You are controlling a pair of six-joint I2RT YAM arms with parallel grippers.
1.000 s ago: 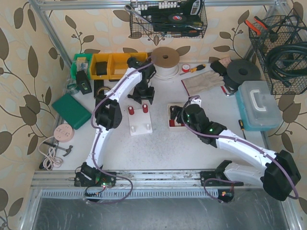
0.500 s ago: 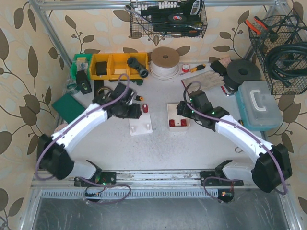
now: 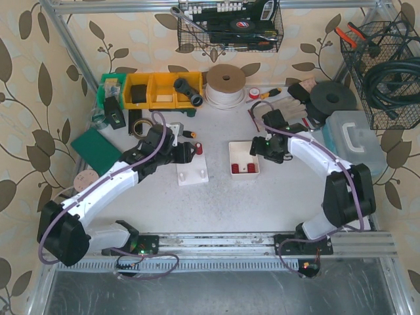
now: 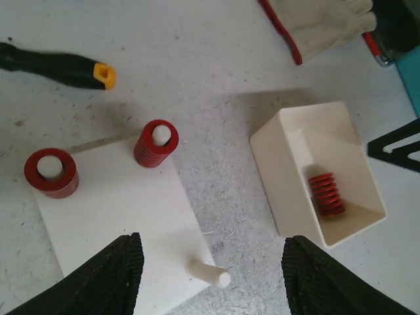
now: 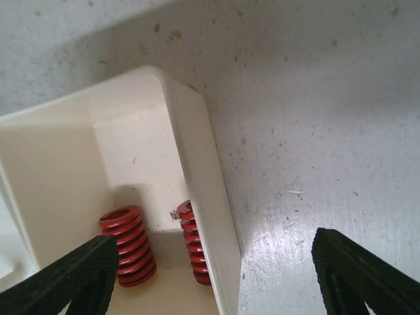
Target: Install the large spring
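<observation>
Top external view: within the last second the left arm has raised its gripper and the right arm has lowered its gripper over the tray's right wall. The large spring (image 4: 51,172) stands seated at the upper-left corner of the plate (image 4: 125,216), so installation looks done. The left end effector (image 4: 210,244) is half-spread and empty. The right end effector (image 5: 213,241) is wide, empty, and over the tray wall.

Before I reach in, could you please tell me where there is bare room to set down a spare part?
The widest bare tabletop lies between the white peg plate, the white bin and the front rail. A narrow strip runs between plate and bin. The back is crowded: yellow bins, white spool, glove.
</observation>
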